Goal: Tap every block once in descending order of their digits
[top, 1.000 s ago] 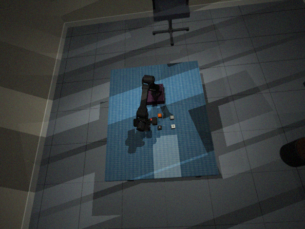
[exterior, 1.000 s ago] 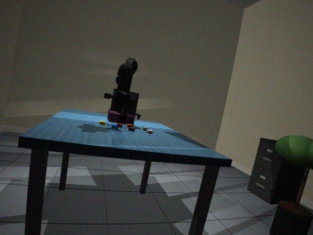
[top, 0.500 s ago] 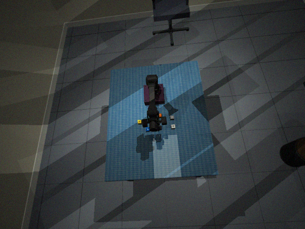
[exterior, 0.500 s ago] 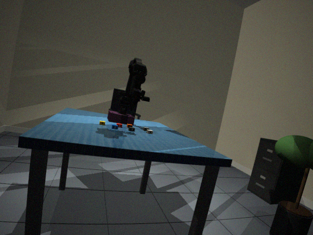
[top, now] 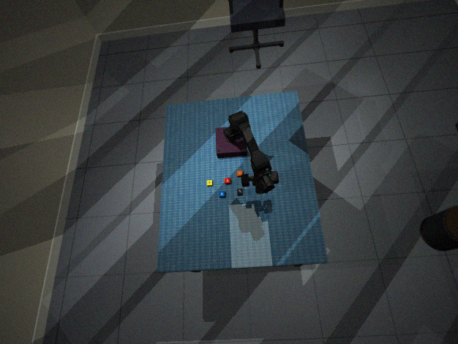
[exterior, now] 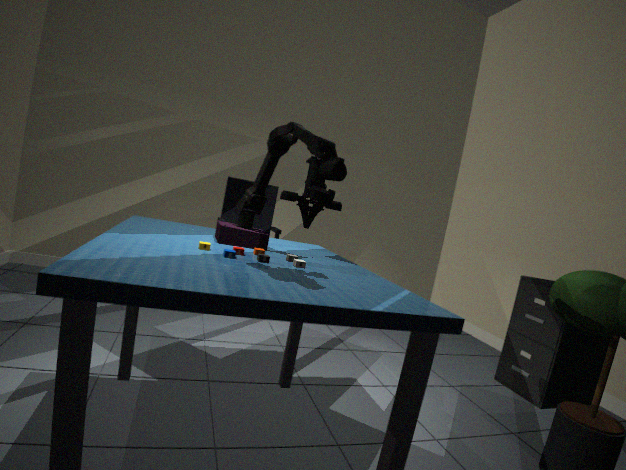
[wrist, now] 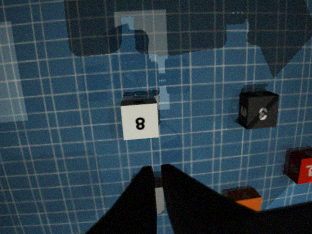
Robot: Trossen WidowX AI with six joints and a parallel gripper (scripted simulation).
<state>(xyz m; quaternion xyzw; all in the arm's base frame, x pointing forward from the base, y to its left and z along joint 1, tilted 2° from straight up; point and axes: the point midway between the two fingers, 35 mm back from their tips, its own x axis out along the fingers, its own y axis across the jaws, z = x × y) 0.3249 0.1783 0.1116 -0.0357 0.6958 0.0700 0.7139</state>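
Observation:
My gripper (wrist: 156,173) (exterior: 306,224) (top: 258,181) is shut on nothing and points down, high above the blue table (top: 192,229) (exterior: 151,273). In the wrist view a white block with the digit 8 (wrist: 140,121) (exterior: 299,263) lies just ahead of the fingertips. A second white block (wrist: 159,199) (exterior: 291,257) shows only as a sliver between the fingers. A black block (wrist: 258,108) (top: 239,192) (exterior: 262,258) lies to the right in the wrist view. A red block (wrist: 300,166) (top: 227,180) (exterior: 238,249) and an orange block (wrist: 245,199) (top: 239,173) (exterior: 259,250) are at the lower right there. A blue block (top: 222,194) (exterior: 229,253) and a yellow block (top: 209,182) (exterior: 204,245) lie further off.
The arm stands on a purple base (top: 225,148) (exterior: 240,235) at the back of the table. An office chair (top: 256,22) stands behind the table. A filing cabinet (exterior: 530,338) and a potted plant (exterior: 591,303) stand off to the side.

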